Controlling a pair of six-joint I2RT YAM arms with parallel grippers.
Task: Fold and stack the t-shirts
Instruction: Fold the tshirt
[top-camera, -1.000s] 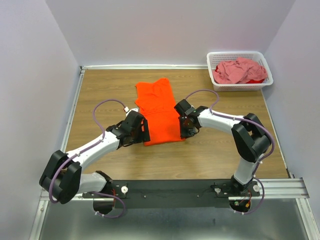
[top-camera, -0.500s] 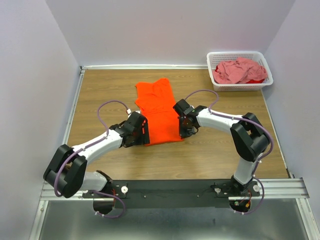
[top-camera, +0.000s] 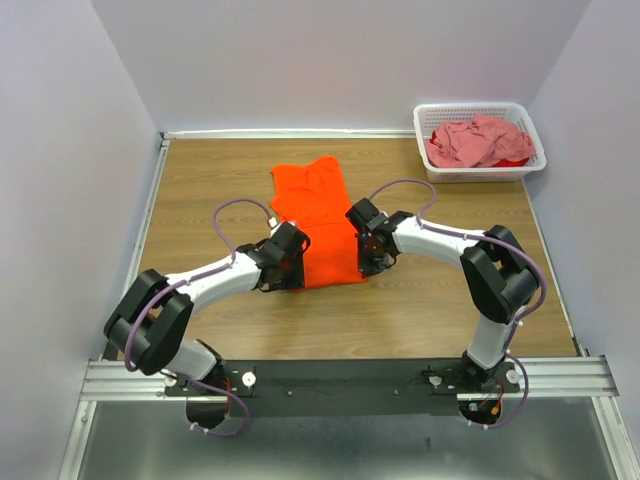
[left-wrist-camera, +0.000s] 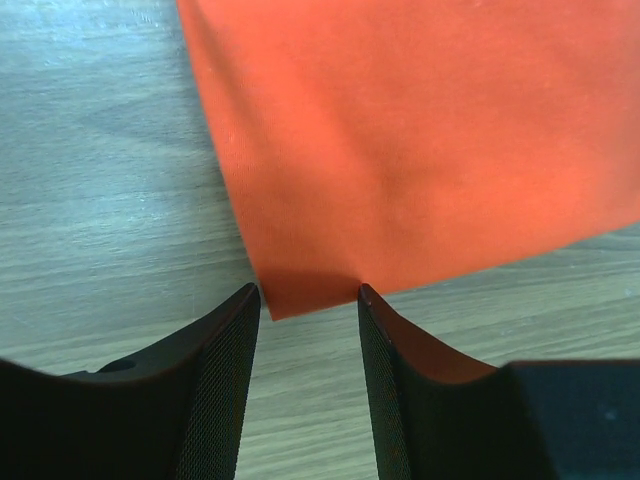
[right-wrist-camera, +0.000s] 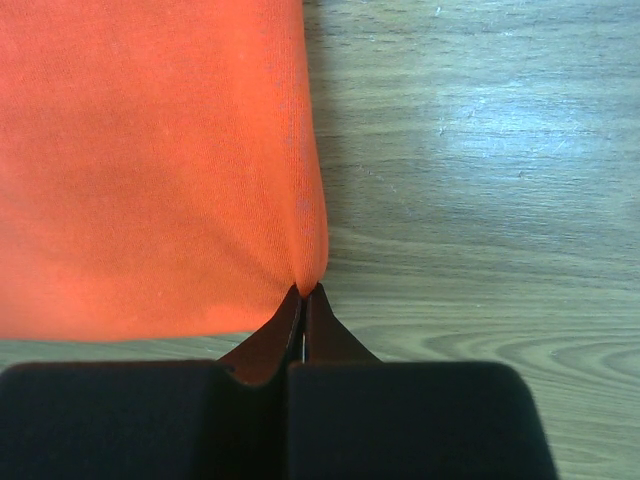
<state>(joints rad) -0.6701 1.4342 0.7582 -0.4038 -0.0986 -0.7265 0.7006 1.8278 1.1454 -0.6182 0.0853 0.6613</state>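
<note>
The orange t-shirt lies folded into a long strip on the wooden table. My left gripper is open at the shirt's near left corner. In the left wrist view that corner of the orange shirt sits just between the tips of the left gripper. My right gripper is shut on the shirt's near right edge. The right wrist view shows the right gripper pinching the orange cloth. The pink t-shirt lies crumpled in the basket.
The white lattice basket stands at the table's far right corner. Something red shows under the pink shirt. White walls close in the table at the back and both sides.
My left arm has swung right and brought its open gripper up to the shirt's near left corner. The right gripper has stayed in place, still on the shirt.
</note>
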